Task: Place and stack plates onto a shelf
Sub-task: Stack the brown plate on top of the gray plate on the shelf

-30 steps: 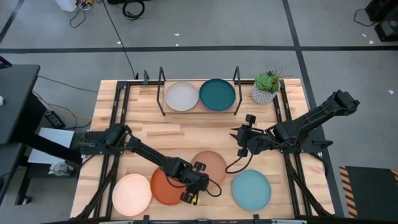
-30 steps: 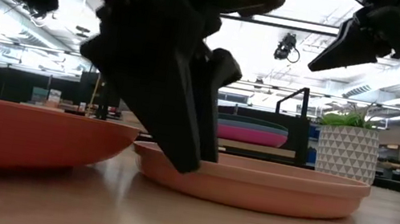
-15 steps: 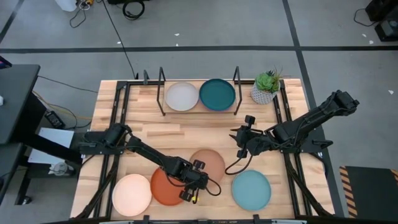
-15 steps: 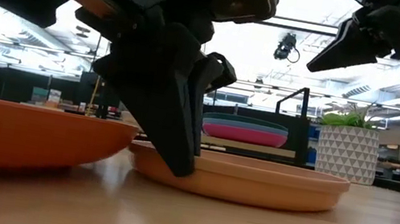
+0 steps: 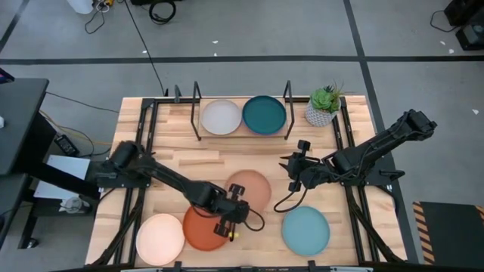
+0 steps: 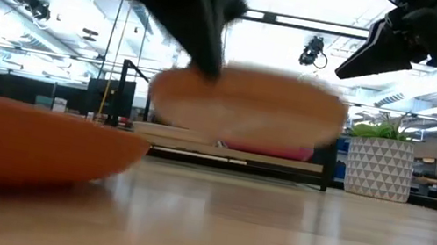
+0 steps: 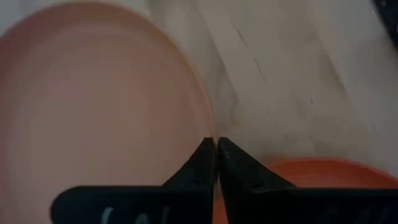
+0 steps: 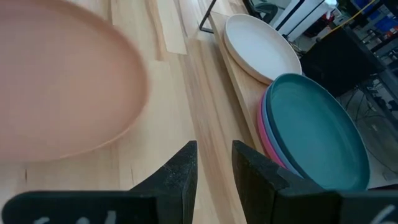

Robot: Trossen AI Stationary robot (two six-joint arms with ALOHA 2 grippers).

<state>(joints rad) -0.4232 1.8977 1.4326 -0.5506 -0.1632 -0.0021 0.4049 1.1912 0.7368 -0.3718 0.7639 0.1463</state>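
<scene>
Above the counter (image 5: pixel 166 162), left hand (image 7: pixel 216 163) pinches the tan plate (image 5: pixel 249 189) by its rim, lifted; edge grip probably lets it tilt or slip. Right hand (image 8: pixel 214 163) waits part-open.

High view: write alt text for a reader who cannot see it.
The left claw grips the tan plate by its rim, mid-table beside the orange plate. The shelf at the far edge holds a grey-white plate and a dark teal plate. The right claw waits empty.
</scene>
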